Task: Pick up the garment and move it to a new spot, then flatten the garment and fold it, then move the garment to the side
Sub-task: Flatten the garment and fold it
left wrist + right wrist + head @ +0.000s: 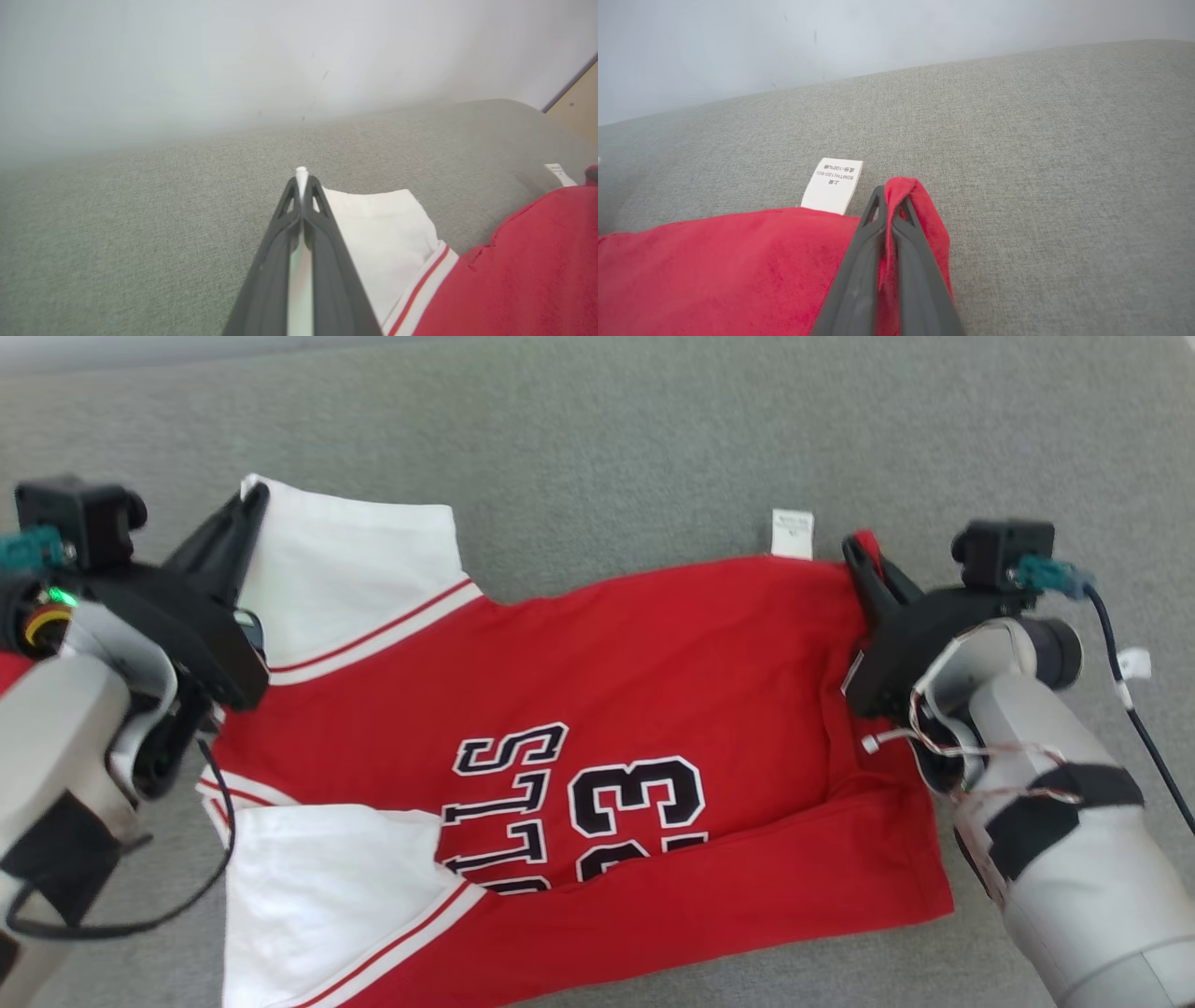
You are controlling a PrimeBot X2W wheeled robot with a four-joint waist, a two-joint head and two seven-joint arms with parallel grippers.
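On the grey fabric surface [653, 429] in front of you, the red and white garment [597, 691] lies spread out with its number print facing up. Your left gripper [253, 497] is clenched on the far corner of the white sleeve [383, 224] at the left. Your right gripper [853, 549] is clenched on the far right red corner, just beside the white care label [833, 185].

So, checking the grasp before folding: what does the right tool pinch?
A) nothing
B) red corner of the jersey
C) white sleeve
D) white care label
B: the right tool is shut on a red corner of the red-and-white fabric jersey, with the white care label lying free beside it.
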